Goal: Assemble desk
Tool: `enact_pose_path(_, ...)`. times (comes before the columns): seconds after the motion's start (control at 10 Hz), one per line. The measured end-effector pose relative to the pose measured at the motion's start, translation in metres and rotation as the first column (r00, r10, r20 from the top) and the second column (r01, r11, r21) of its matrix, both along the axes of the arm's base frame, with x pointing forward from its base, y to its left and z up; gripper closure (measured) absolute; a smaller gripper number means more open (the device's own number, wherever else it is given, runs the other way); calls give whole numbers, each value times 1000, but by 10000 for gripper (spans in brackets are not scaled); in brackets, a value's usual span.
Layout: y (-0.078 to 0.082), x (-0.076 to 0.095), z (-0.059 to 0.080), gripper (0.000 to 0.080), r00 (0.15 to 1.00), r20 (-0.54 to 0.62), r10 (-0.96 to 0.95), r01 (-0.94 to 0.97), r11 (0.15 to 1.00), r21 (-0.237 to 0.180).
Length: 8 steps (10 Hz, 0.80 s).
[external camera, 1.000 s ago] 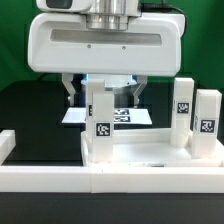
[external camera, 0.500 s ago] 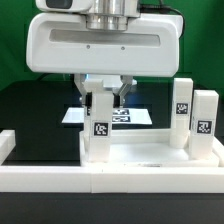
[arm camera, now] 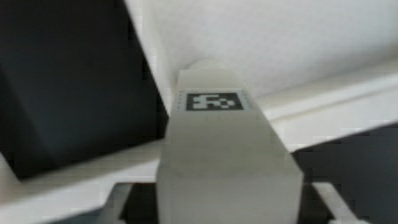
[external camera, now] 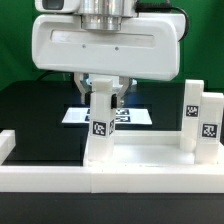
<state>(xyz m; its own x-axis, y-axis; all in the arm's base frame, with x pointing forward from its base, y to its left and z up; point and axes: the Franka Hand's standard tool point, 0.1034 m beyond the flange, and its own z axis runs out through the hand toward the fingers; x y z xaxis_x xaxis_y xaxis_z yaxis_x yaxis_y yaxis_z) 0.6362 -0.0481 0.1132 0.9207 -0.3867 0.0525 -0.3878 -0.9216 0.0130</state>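
Note:
The white desk tabletop panel (external camera: 140, 160) lies flat inside the border rails. One white tagged leg (external camera: 101, 125) stands on the panel's left part, leaning slightly. My gripper (external camera: 102, 92) comes straight down over this leg and is shut on its top, a finger on each side. Two more tagged legs (external camera: 189, 118) (external camera: 210, 122) stand at the exterior view's right. In the wrist view the held leg (arm camera: 217, 150) fills the middle, its tag facing up, with my gripper (arm camera: 226, 205) around its near end and the tabletop panel (arm camera: 267, 50) behind it.
A low white border rail (external camera: 110, 185) runs along the front and another (external camera: 8, 140) along the exterior view's left. The marker board (external camera: 135, 116) lies on the black table behind the leg. The large white gripper housing hangs just above the parts.
My fingers were spread wide a second ago and have closed on the leg. The two legs at the right have since shifted slightly to the exterior view's right.

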Motion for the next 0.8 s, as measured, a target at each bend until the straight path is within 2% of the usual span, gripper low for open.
enact_pose_path(0.2, 1, 0, 0, 508, 978, 9, -206, 206, 978, 15)
enact_pose_path(0.3, 1, 1, 0, 508, 936, 15, -352, 352, 936, 25)
enact_pose_path(0.6, 0, 1, 0, 508, 870, 16, -493, 493, 870, 33)
enact_pose_path(0.8, -1, 1, 0, 508, 764, 16, -645, 644, 764, 47)
